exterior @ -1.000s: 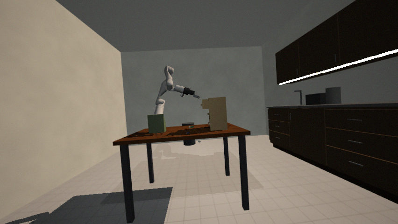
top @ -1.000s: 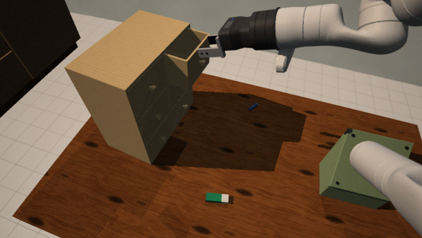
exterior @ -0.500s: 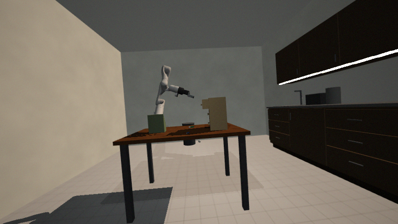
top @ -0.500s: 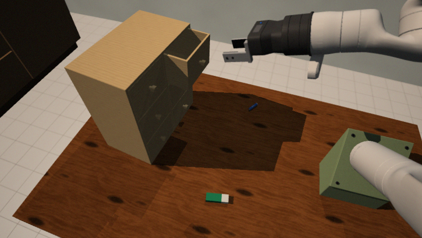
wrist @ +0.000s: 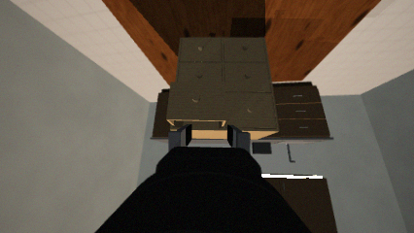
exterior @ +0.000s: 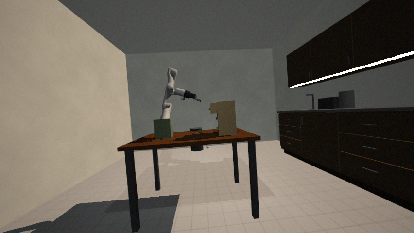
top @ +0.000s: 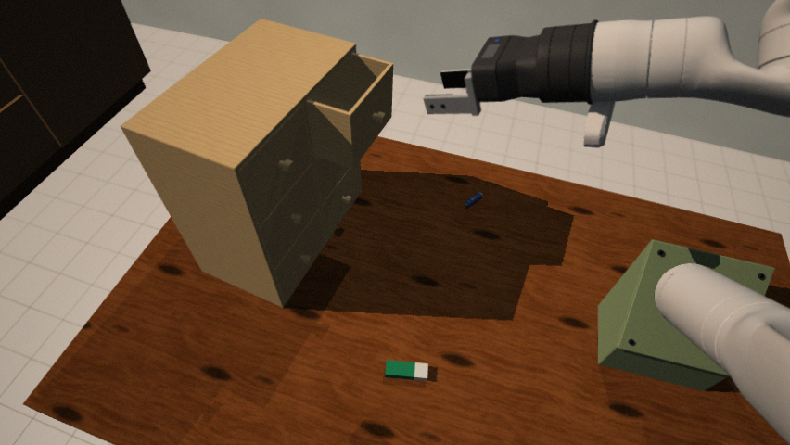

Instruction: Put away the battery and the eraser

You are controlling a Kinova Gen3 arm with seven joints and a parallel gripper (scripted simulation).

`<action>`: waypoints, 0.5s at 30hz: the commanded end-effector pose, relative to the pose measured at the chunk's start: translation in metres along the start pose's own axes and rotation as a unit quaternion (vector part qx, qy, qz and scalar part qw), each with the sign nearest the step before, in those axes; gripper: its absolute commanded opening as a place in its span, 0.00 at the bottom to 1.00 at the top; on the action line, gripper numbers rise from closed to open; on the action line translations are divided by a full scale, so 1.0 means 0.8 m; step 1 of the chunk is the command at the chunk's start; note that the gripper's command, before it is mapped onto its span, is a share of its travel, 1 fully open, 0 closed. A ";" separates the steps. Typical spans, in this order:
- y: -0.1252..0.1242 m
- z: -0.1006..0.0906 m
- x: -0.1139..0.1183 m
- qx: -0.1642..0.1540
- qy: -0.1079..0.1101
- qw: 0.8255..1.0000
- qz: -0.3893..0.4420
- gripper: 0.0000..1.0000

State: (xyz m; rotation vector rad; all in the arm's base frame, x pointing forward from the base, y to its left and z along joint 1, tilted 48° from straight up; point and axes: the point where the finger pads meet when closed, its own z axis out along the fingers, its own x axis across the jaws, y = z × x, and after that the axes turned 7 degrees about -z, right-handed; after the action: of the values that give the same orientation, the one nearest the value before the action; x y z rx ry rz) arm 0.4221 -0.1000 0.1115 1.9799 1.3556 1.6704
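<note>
Pincer (top: 450,92) (exterior: 198,99) (wrist: 209,132) before the chest (top: 237,94) (exterior: 226,118) (wrist: 250,73).
Fully open and holding nothing, it stands apart from the pulled-out drawer (top: 371,110) (exterior: 213,108) (wrist: 196,120).

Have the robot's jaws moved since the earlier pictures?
Yes. In the top view, the jaws have moved right, away from the pulled-out drawer.
</note>
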 end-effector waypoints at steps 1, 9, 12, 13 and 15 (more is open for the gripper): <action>0.001 0.000 0.000 0.000 0.000 1.000 -0.001 1.00; 0.001 0.000 0.001 0.004 0.002 1.000 0.000 1.00; 0.002 0.000 0.002 0.008 0.004 1.000 0.000 1.00; 0.002 0.000 0.002 0.010 0.005 1.000 0.000 1.00; 0.002 0.000 0.003 0.014 0.007 1.000 0.000 1.00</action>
State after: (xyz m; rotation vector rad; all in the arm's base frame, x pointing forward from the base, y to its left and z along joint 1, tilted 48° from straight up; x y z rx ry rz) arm 0.4213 -0.0973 0.1119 1.9965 1.3824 1.6798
